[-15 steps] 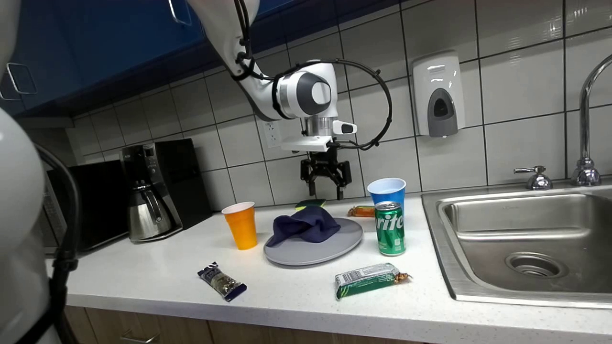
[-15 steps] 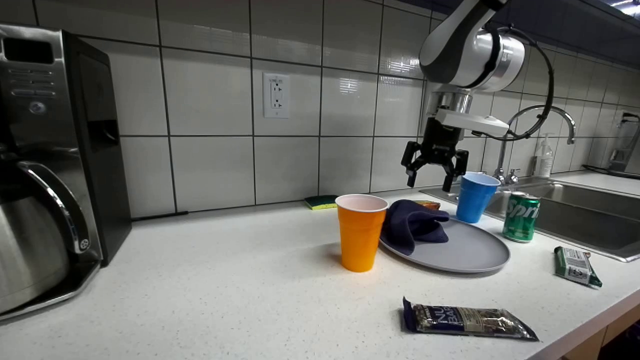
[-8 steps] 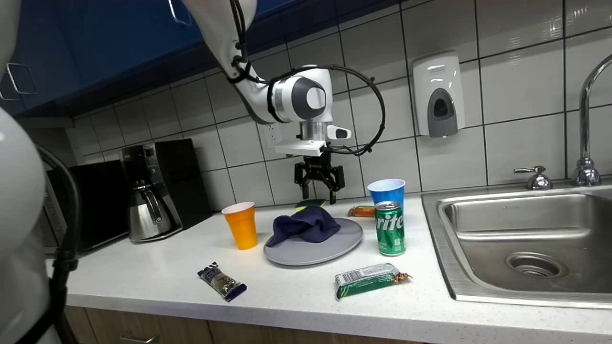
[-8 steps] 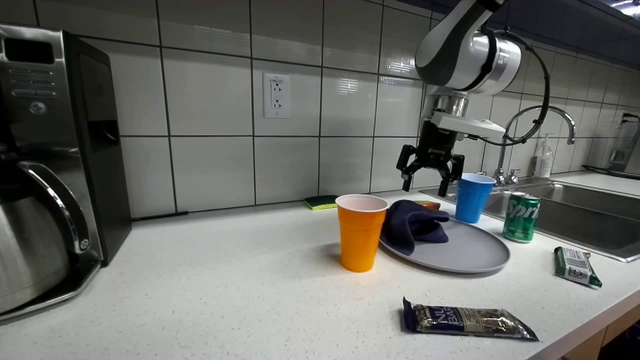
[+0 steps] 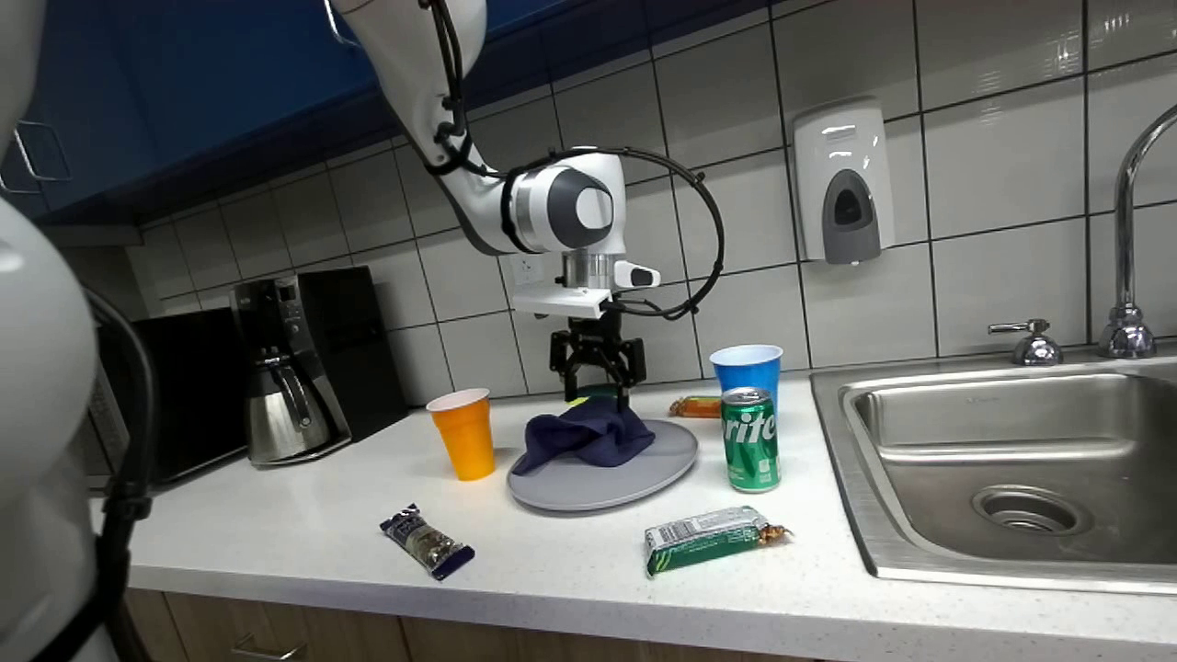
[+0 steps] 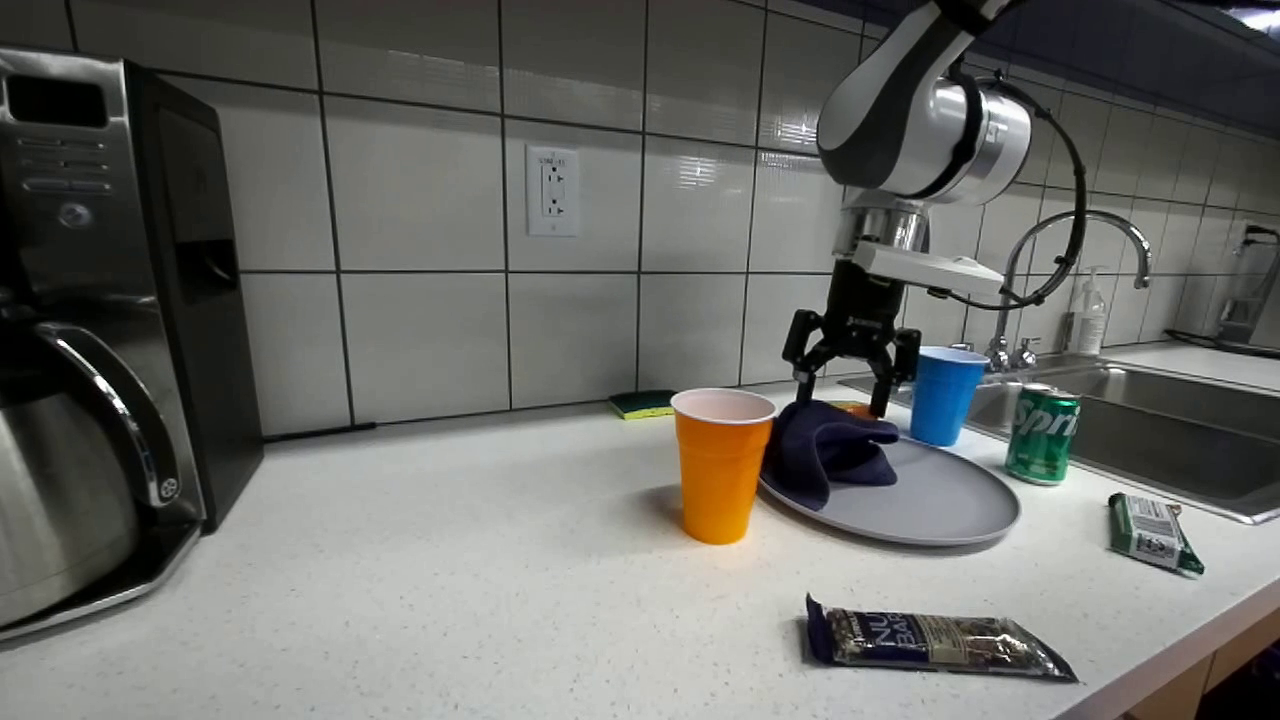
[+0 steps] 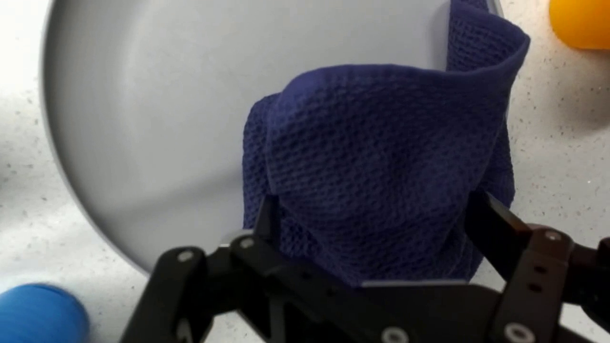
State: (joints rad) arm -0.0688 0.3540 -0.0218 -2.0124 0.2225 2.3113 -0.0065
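Our white-and-grey jointed arm (image 6: pixel 930 135) angled downward from above — silver cylindrical wrist (image 5: pixel 588 269) almost upright, our black two-fingered gripper (image 5: pixel 598 402) pointing down — in wrist view we see fingers (image 7: pixel 495 233) spread well apart.

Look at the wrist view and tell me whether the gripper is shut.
No, the gripper is open, its jaws standing apart with the navy cloth visible between them.

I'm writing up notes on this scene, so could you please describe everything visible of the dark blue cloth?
The dark blue cloth looks like textured, waffle-woven fabric with a smoother hem. It lies loosely bunched and folded on the gray plate, covering part of the rim toward the orange cup. The open end effector hangs over it; whether they touch is unclear.
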